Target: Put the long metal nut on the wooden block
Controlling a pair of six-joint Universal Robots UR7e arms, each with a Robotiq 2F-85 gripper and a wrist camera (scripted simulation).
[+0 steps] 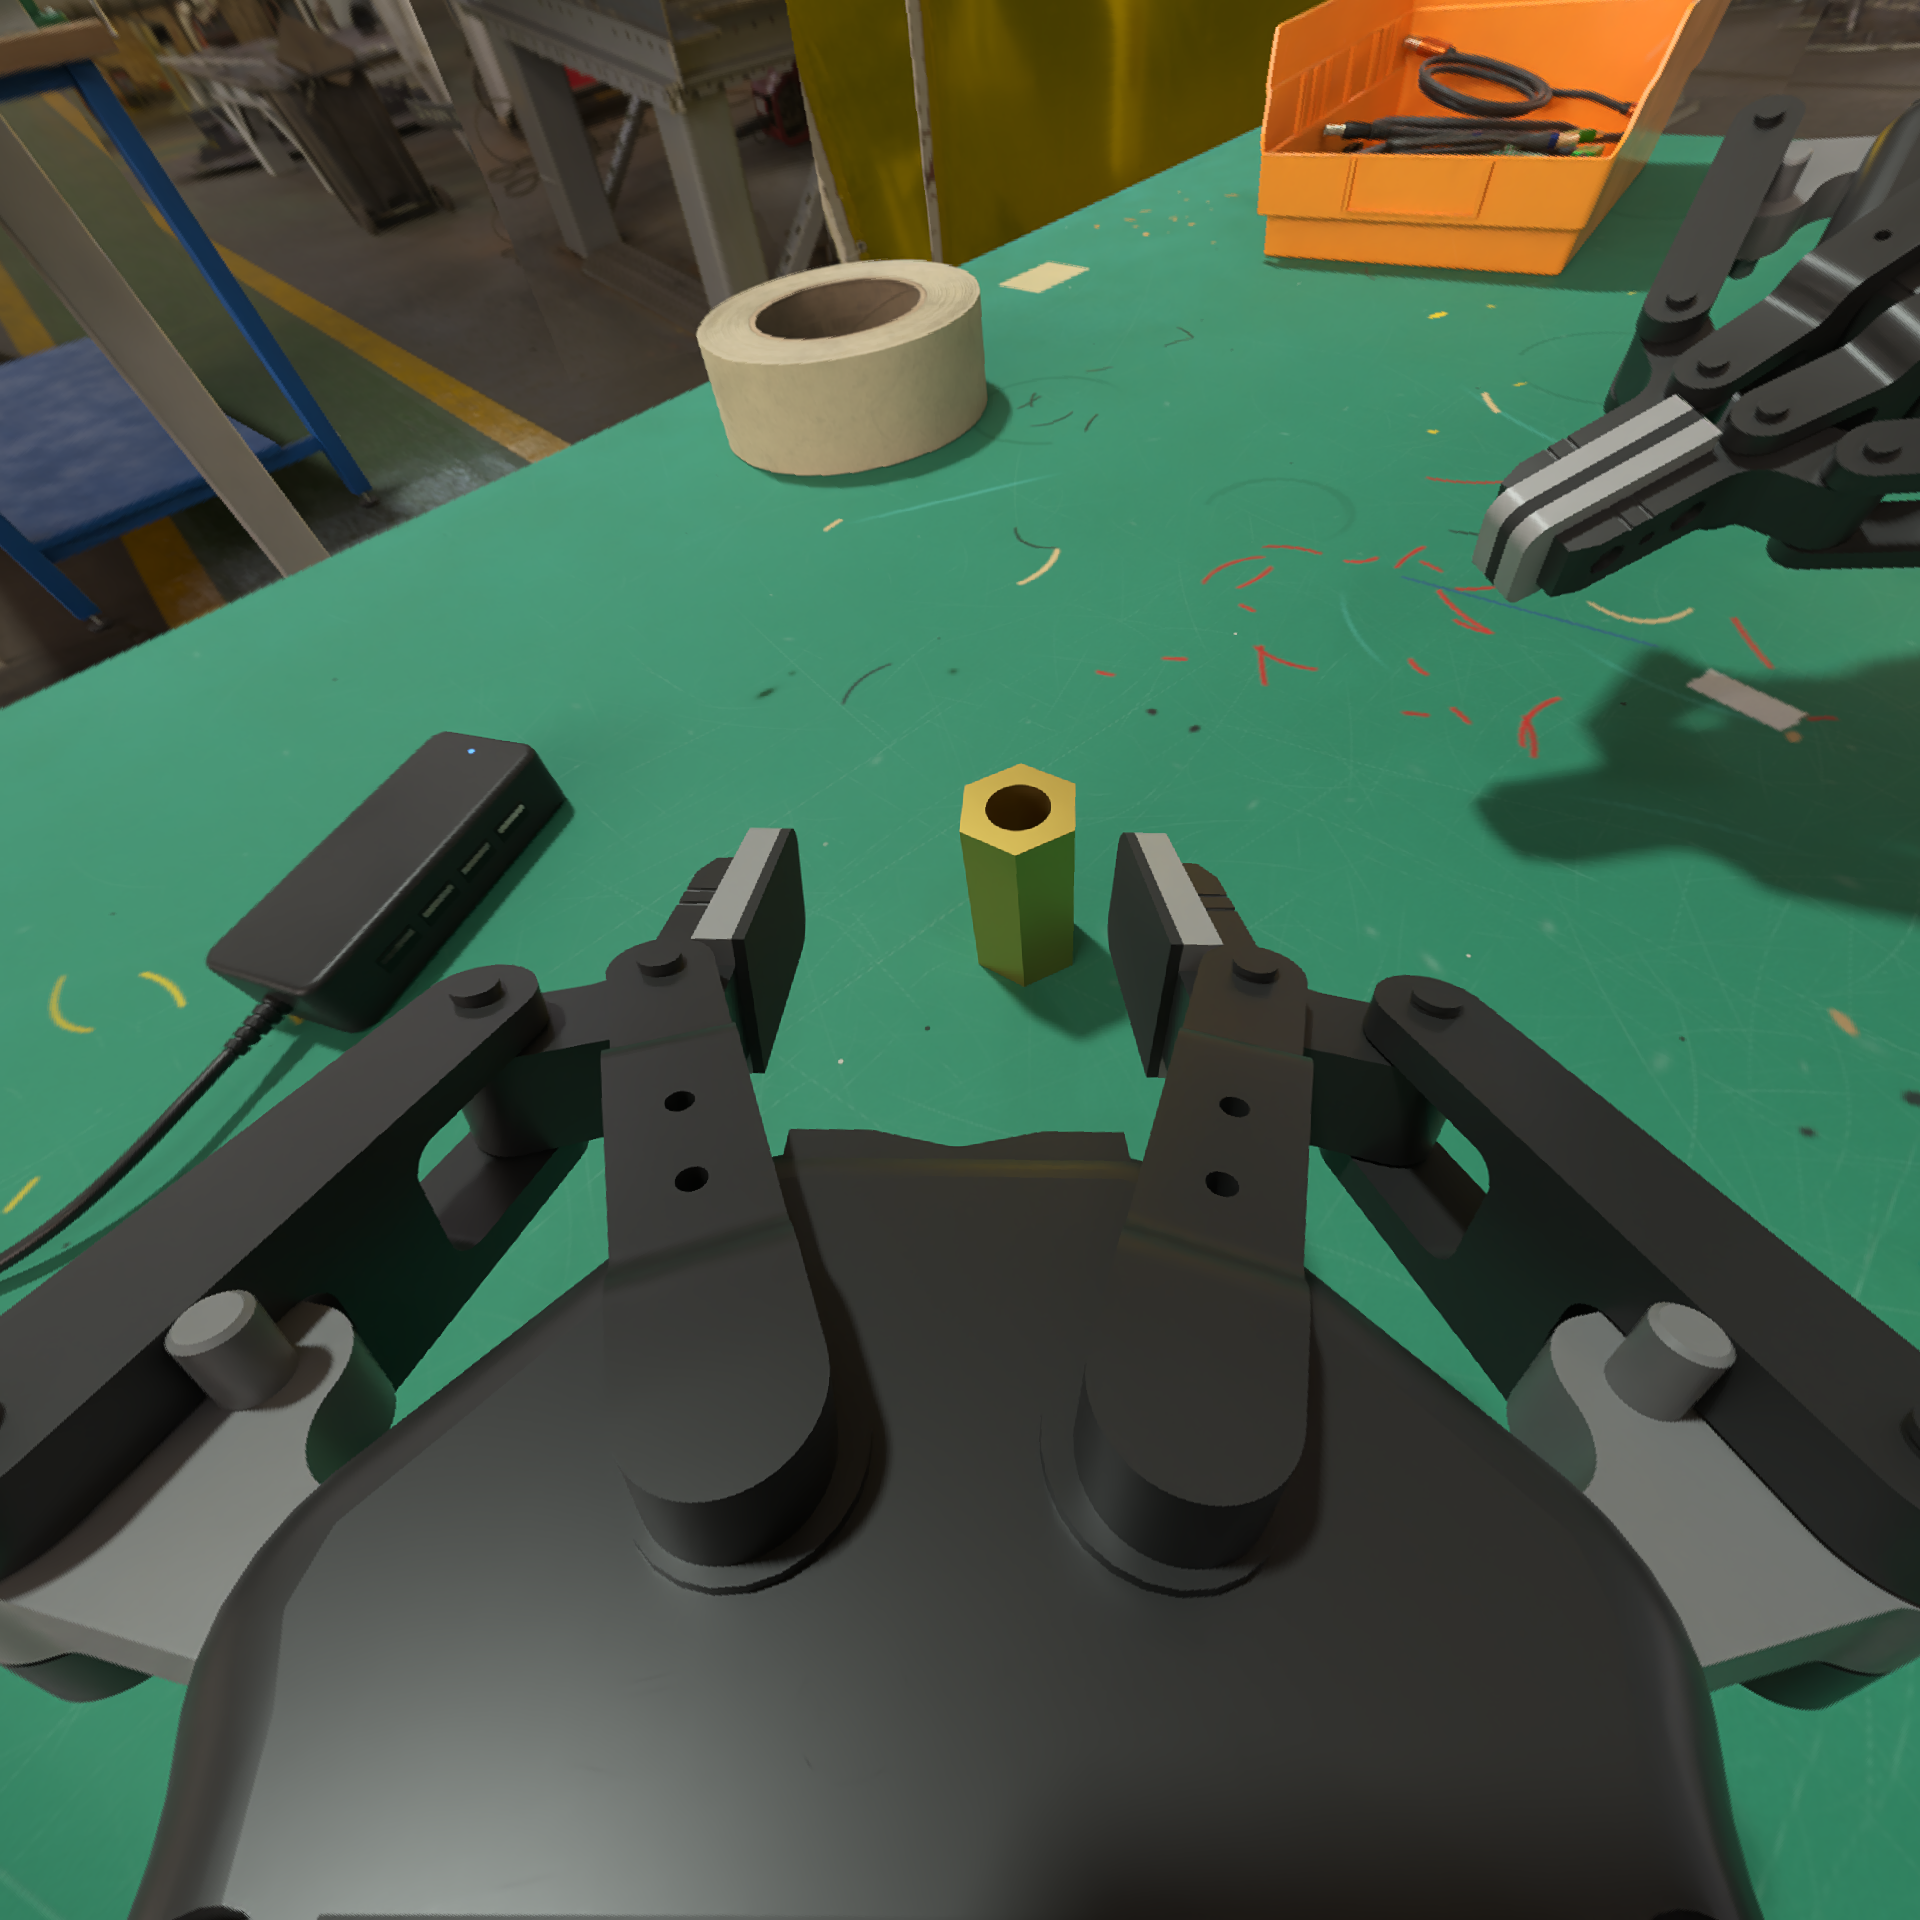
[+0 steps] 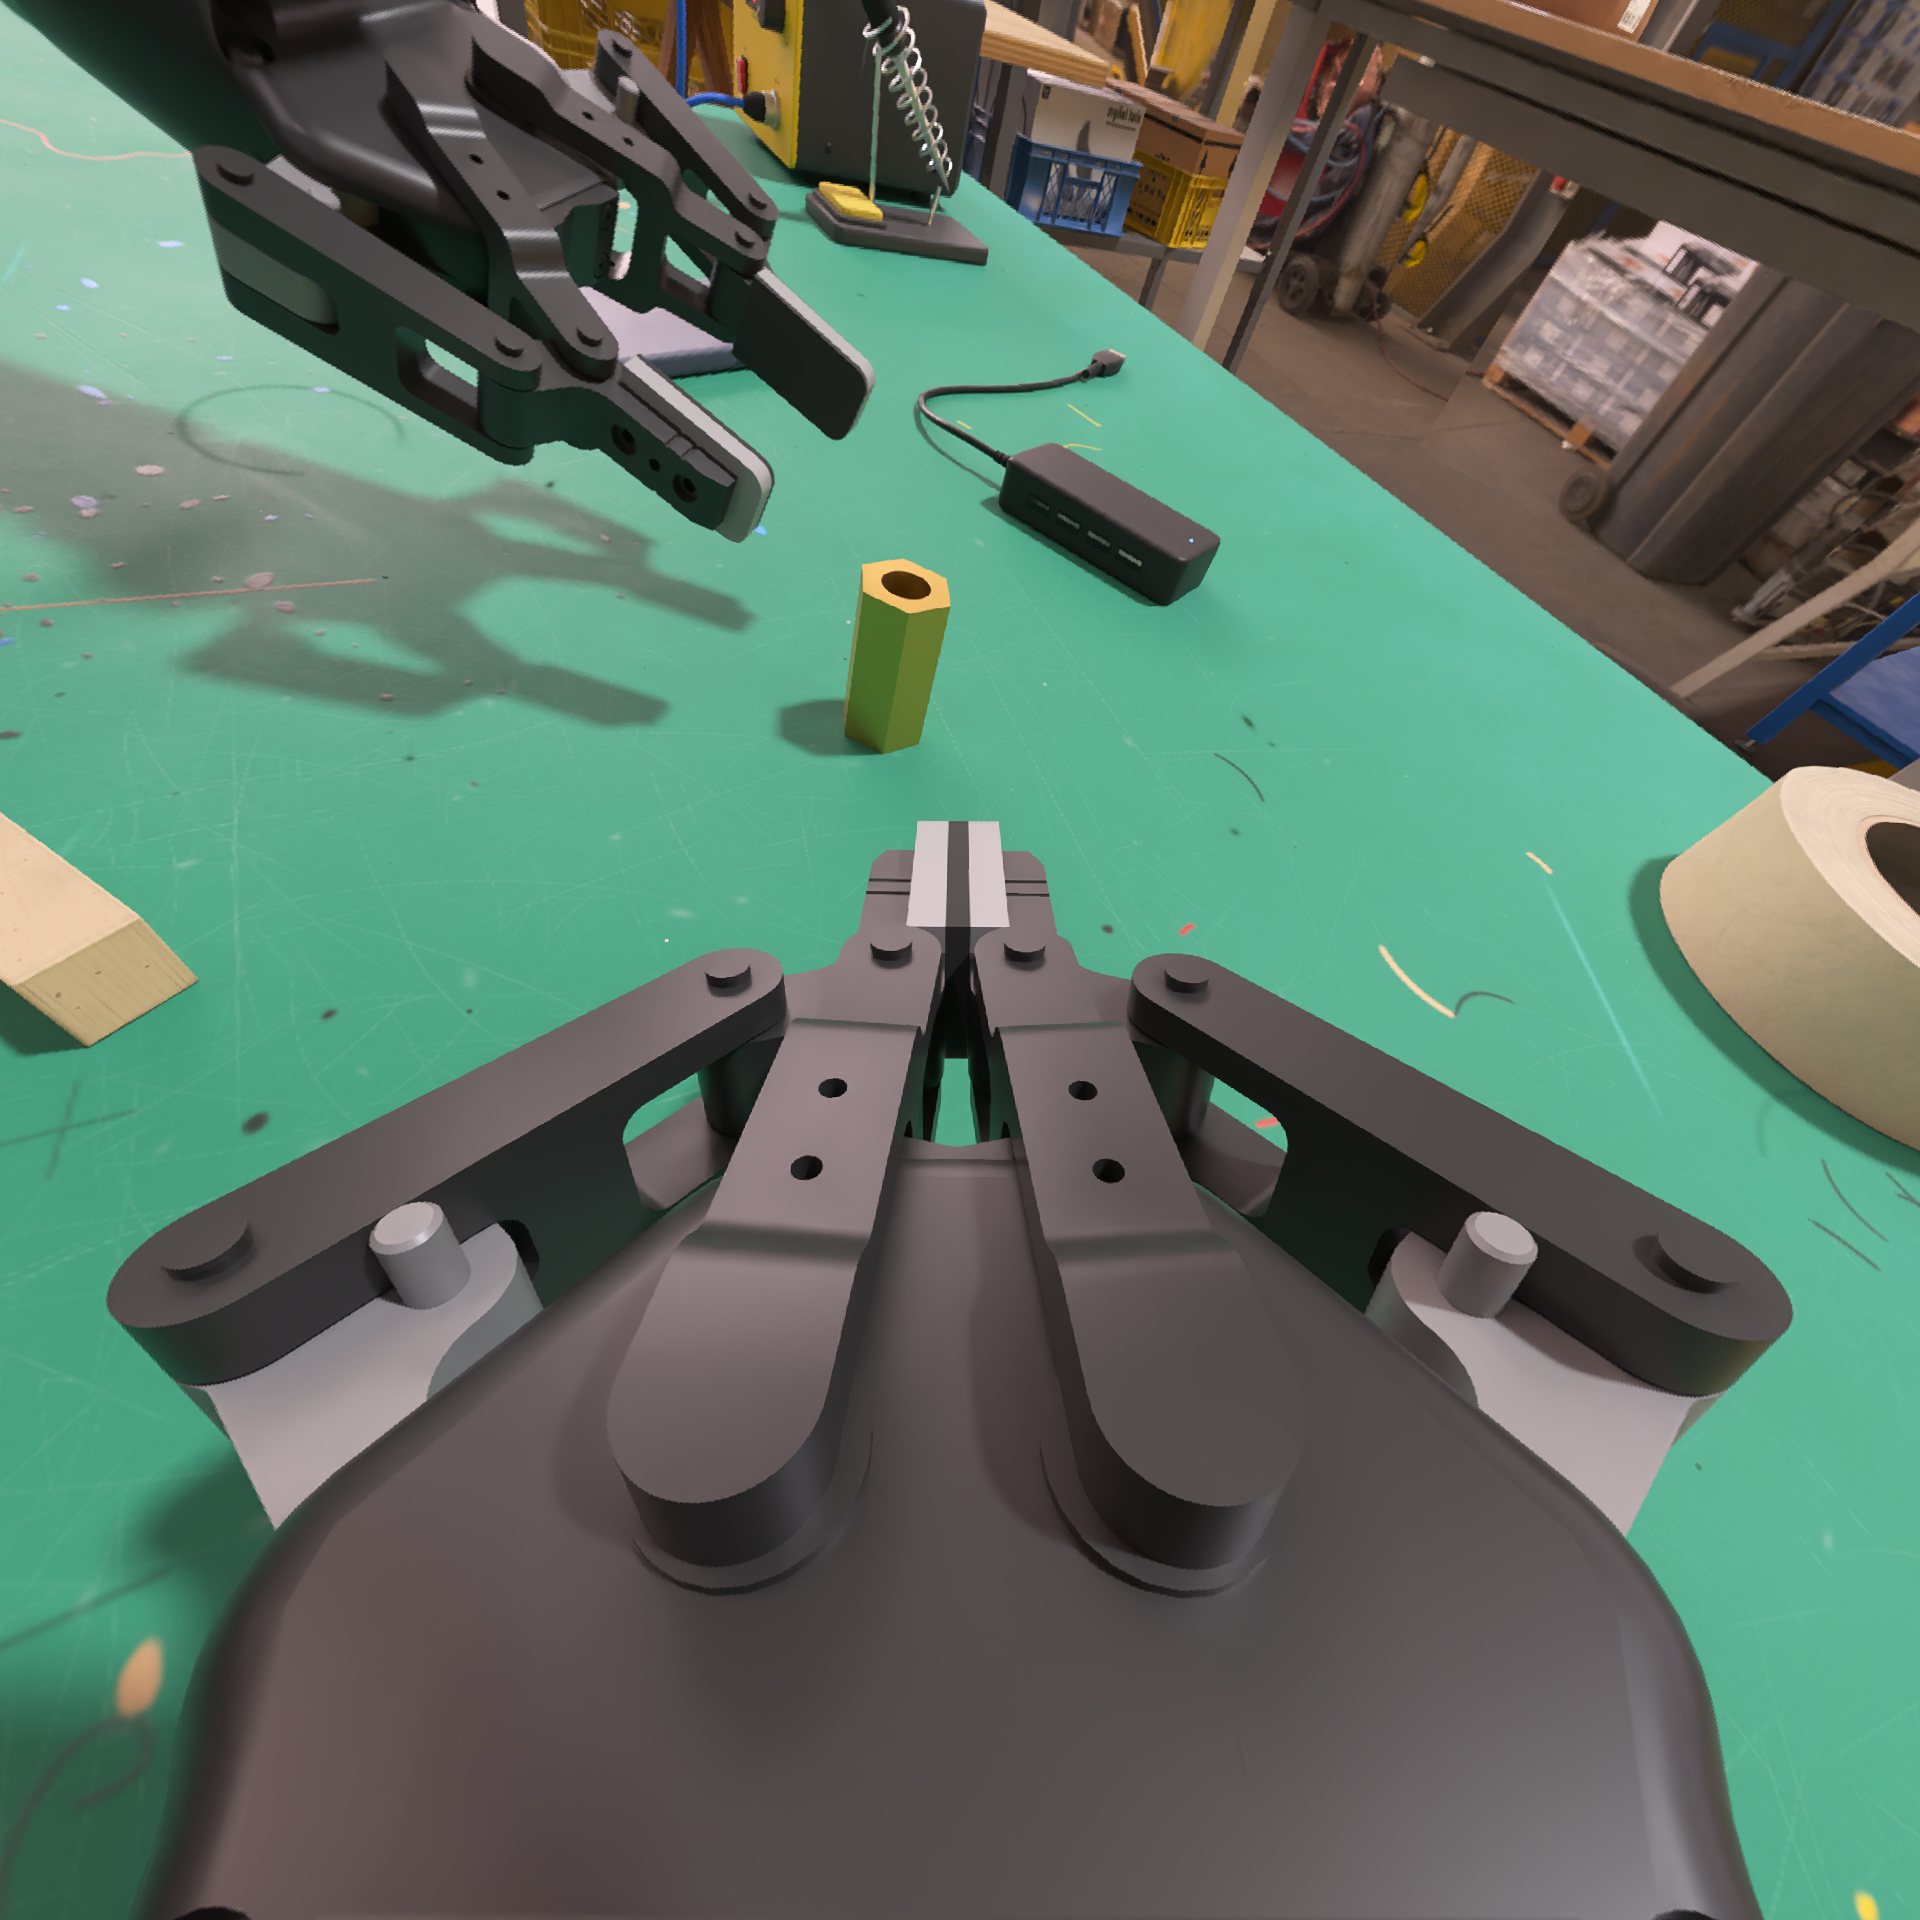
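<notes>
The long brass-coloured hexagonal nut point(image 1: 1018, 878) stands upright on the green mat, also in the right wrist view point(image 2: 896, 657). My left gripper point(image 1: 956, 883) is open, hovering above the mat; in its view the nut shows between its fingertips, slightly toward the right finger, and it touches neither. In the right wrist view the left gripper point(image 2: 800, 457) hangs above and behind the nut. My right gripper point(image 2: 958, 868) is shut and empty, short of the nut; it shows at the right edge of the left wrist view point(image 1: 1527, 540). An end of the wooden block point(image 2: 73, 940) lies at the left edge.
A roll of beige tape point(image 1: 844, 364) point(image 2: 1808, 935) lies flat on the mat. A black hub with a cable point(image 1: 390, 883) point(image 2: 1107, 520) lies left of the nut. An orange bin point(image 1: 1455, 145) with cables sits at the far corner. A soldering stand point(image 2: 899, 223) stands at the back.
</notes>
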